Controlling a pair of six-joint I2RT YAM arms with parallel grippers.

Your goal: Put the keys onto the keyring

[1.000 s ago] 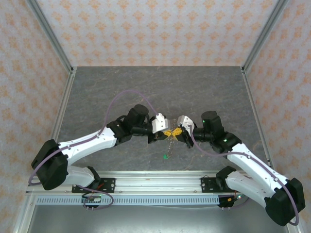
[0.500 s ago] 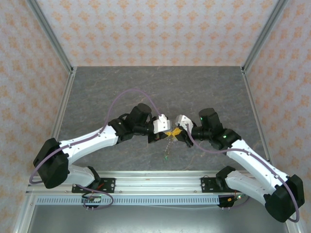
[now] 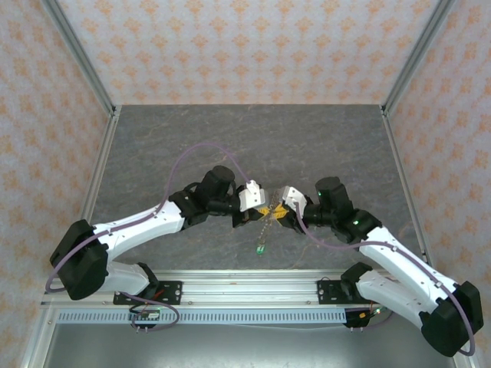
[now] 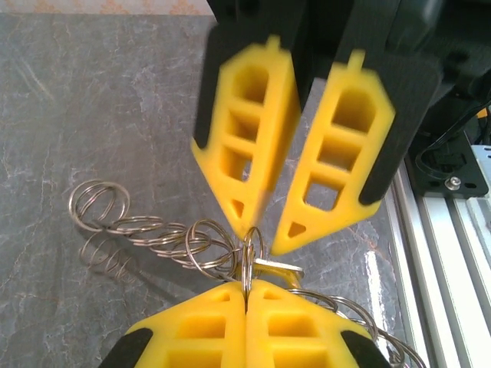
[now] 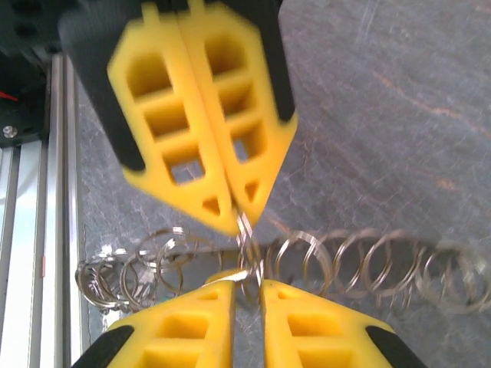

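You see the two arms meeting tip to tip over the middle of the grey worktop (image 3: 230,138). Your left tool (image 3: 261,211) is pressed together and pinches one ring of the keyring (image 3: 265,230). In the left wrist view its yellow fingers (image 4: 207,330) meet flush around that upright ring. Your right tool (image 3: 278,212) faces it, its fingers narrowly spread. In the right wrist view a ring stands in the slim gap between its fingers (image 5: 184,322), and you cannot tell whether they touch it. The keyring is a chain of linked silver rings that trails away from the tips on both sides. From above, it runs toward the near edge and ends in a small green tag (image 3: 261,248). A flat silver piece (image 4: 278,266) lies just beside the tips; whether it is a key you cannot tell.
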